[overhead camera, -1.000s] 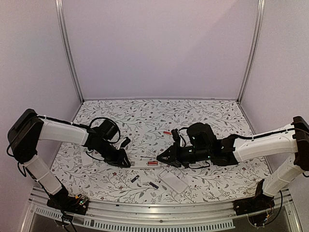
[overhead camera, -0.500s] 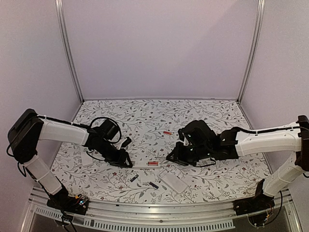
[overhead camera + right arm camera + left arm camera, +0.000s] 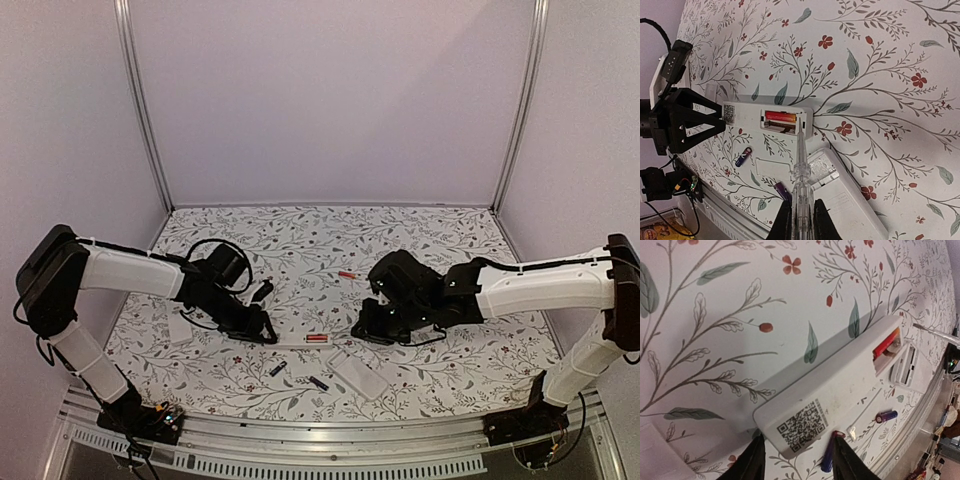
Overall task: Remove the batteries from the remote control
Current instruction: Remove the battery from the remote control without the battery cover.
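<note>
A white remote control (image 3: 747, 114) lies back-up with its compartment uncovered and one red battery (image 3: 781, 117) inside; it also shows as remote control (image 3: 840, 385) with the red battery (image 3: 886, 343). My left gripper (image 3: 800, 461) is open, its fingers either side of the QR-code end without touching it. My right gripper (image 3: 800, 214) is shut on a clear stick tool (image 3: 800, 175), whose tip is at the compartment's end. Loose batteries lie near: a blue one (image 3: 743, 156), a purple one (image 3: 781, 190) and a red one (image 3: 346, 273).
A second white remote (image 3: 847, 200) lies beside the tool, close to the first. A flat white battery cover (image 3: 772, 167) rests between the loose cells. The metal front rail (image 3: 300, 440) runs along the near edge, just past the batteries.
My left gripper's jaws have spread apart off the remote's end. The right arm has drawn back to the right with the tool.
</note>
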`<state>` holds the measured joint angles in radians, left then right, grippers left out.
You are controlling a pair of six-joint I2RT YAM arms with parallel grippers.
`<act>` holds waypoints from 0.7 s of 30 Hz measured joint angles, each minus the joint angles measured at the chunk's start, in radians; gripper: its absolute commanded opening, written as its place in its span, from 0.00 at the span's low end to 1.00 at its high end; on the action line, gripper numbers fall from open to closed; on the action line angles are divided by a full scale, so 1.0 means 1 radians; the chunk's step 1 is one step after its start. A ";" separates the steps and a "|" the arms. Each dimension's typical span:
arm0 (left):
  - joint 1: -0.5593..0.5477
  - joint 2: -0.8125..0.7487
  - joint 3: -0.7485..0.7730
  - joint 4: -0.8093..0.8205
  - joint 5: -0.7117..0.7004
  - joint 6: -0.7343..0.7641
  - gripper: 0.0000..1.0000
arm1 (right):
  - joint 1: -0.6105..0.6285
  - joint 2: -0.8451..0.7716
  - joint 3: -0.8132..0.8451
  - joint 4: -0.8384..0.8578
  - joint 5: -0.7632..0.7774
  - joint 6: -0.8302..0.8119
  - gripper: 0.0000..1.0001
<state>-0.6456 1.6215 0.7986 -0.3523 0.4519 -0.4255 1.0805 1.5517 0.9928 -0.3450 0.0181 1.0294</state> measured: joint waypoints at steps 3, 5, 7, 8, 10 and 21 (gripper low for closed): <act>0.000 0.000 0.002 0.000 0.000 0.006 0.40 | 0.000 0.012 0.005 -0.006 0.000 -0.003 0.00; 0.000 0.000 0.002 -0.001 0.000 0.006 0.38 | 0.000 0.018 0.011 -0.010 0.000 -0.007 0.00; 0.001 0.002 0.002 -0.001 -0.002 0.008 0.37 | 0.000 0.023 0.018 -0.009 0.000 -0.011 0.00; 0.001 0.002 0.002 -0.001 -0.002 0.007 0.37 | 0.000 0.023 0.018 -0.008 0.000 -0.013 0.00; 0.001 0.002 0.002 -0.001 -0.005 0.010 0.37 | 0.000 0.023 0.018 -0.008 -0.001 -0.017 0.00; 0.001 0.008 0.003 0.000 -0.008 0.010 0.36 | 0.000 0.038 0.019 -0.005 -0.002 -0.024 0.00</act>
<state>-0.6449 1.6295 0.8017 -0.3527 0.4438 -0.4156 1.0805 1.5894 1.0115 -0.3500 0.0166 1.0050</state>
